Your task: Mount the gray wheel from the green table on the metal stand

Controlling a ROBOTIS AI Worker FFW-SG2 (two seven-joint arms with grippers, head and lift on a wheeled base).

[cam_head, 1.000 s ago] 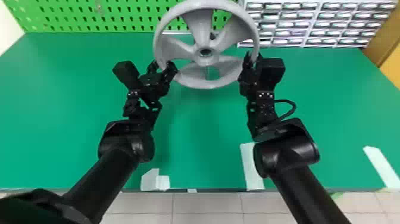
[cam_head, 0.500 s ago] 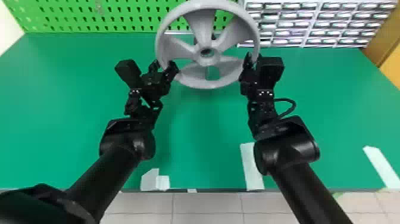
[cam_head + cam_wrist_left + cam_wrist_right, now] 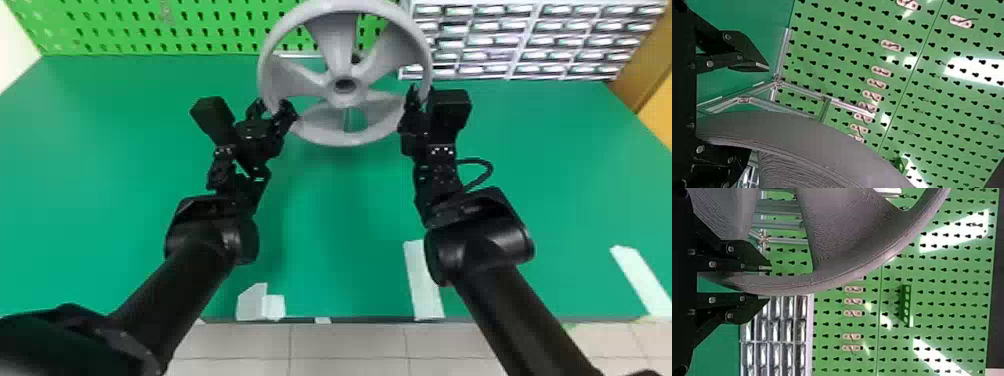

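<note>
"How did the right gripper point(image 3: 423, 97) sit?"

"Clamped on the wheel point(image 3: 351, 98). In its wrist view, its two fingers point(image 3: 746, 301) pressed the rim point(image 3: 801, 282) from either side."

"And the left gripper point(image 3: 272, 107)?"

"Apart. The rim ran between its fingers point(image 3: 750, 62), one well clear of it, the other over on the spoke side."

"So where was the wheel?"

"Up between the two arms, over the far part of the table point(image 3: 330, 225), its hub toward the head camera."

"Was it on the stand point(image 3: 801, 92)?"

"I couldn't tell. The metal rails stood just behind the wheel, and the right wrist view showed some through the gaps between spokes."

"What lay past that?"

"A green pegboard point(image 3: 150, 30) rose at the table's far edge, with pale tags point(image 3: 891, 45) hung on it and a small green rack point(image 3: 907, 305). The drawers point(image 3: 540, 42) stood beside it, toward the robot's right."

"And on the near side?"

"Strips of white tape point(image 3: 424, 280) on the table, two near its front edge and one farther right, then the tiled floor point(image 3: 350, 345)."
</note>
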